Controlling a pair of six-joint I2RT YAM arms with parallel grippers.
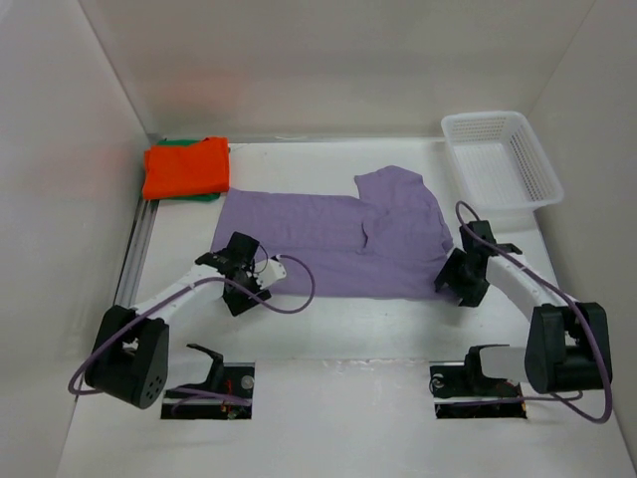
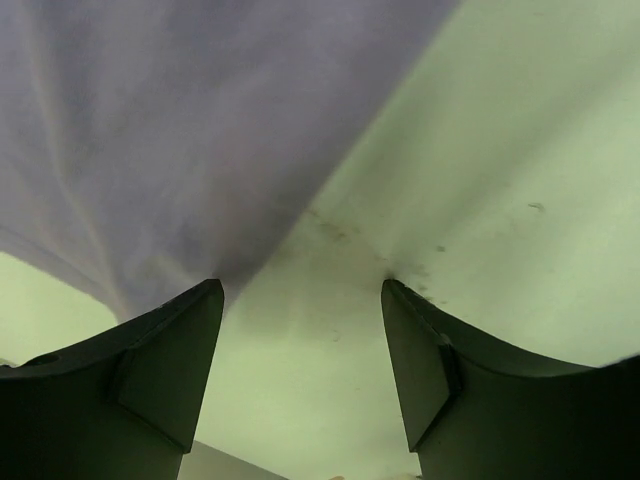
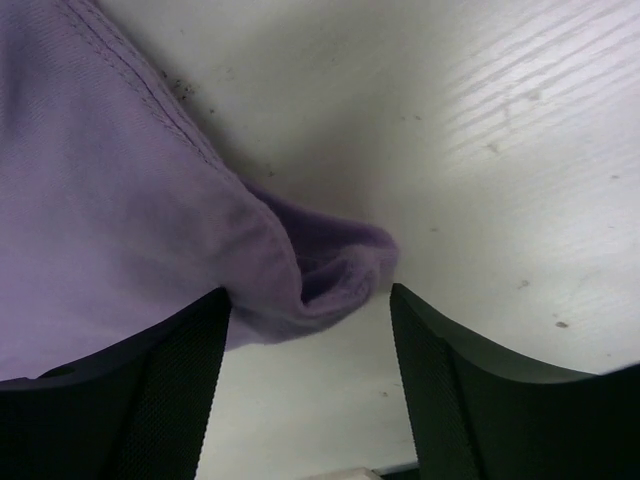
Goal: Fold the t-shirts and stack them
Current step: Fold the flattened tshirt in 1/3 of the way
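The lavender t-shirt (image 1: 338, 239) lies spread across the middle of the table, partly folded over on itself. My left gripper (image 1: 242, 282) sits open at its near left edge; in the left wrist view (image 2: 302, 300) the cloth (image 2: 180, 140) lies just beyond the fingertips, nothing between them. My right gripper (image 1: 460, 274) is open at the shirt's near right corner; a curled corner of the cloth (image 3: 330, 265) lies at the jaw mouth (image 3: 310, 305), not pinched. The folded orange t-shirt (image 1: 186, 166) rests on a green one (image 1: 207, 197) at the back left.
A white mesh basket (image 1: 501, 157) stands at the back right. White walls enclose the table on three sides, and a metal rail (image 1: 136, 249) runs along the left edge.
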